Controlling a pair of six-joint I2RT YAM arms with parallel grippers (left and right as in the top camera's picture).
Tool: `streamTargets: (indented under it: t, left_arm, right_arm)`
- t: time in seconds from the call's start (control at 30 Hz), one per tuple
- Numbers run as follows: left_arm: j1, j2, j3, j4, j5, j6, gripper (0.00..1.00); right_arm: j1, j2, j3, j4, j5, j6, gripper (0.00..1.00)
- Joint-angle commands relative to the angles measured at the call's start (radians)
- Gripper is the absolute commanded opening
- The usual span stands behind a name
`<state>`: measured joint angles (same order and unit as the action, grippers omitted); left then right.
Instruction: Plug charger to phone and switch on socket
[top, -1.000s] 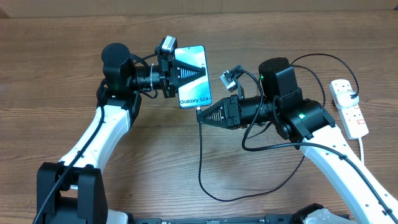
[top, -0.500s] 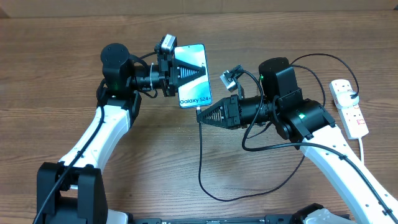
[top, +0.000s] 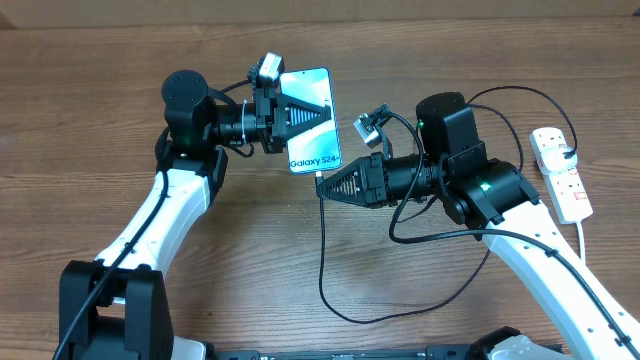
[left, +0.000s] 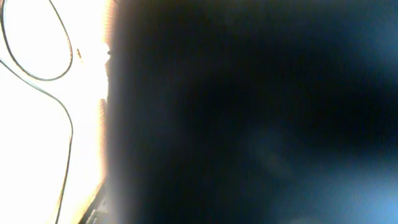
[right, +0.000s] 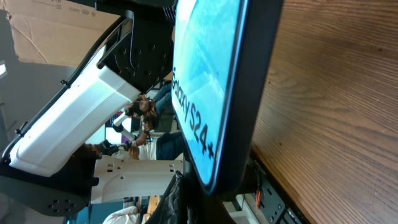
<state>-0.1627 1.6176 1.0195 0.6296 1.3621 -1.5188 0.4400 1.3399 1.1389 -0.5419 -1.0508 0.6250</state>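
Right pincer clenched on the charger tip, left pincer grasping the phone: plugging-in is under way, and next the tip probably needs squaring to the phone's lower edge.

the overhead view is evenly and fairly brightly lit from above and sharp across the frame, with only soft, short shadows under the arms on the brown tabletop. the phone screen shows pale blue there without harsh glare. the left wrist view is nearly unreadable: a dark, wholly unfocused mass with a faint blue cast toward the right fills most of it, and the left strip is blown out to white, the thin charger lines showing only as silhouette. the right wrist view is well lit, the wood grain crisp, the close screen slightly soft yet readable, its dark edge in shade.
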Motion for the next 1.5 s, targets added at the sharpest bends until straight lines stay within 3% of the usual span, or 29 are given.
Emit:
streamTargets:
  t: [0.0, 0.27, 1.47]
  left_arm:
    - [-0.022, -0.019, 0.008, 0.012, -0.017, 0.029, 0.04]
    - [-0.024, -0.019, 0.008, 0.012, -0.031, -0.031, 0.04]
    - [-0.021, -0.019, 0.008, 0.012, 0.069, -0.014, 0.04]
  right_arm:
    - [-0.004, -0.005, 0.006, 0.008, -0.004, 0.001, 0.04]
    - [-0.004, -0.005, 0.006, 0.006, -0.002, 0.004, 0.04]
    - [-0.004, -0.005, 0.006, 0.017, 0.025, 0.020, 0.04]
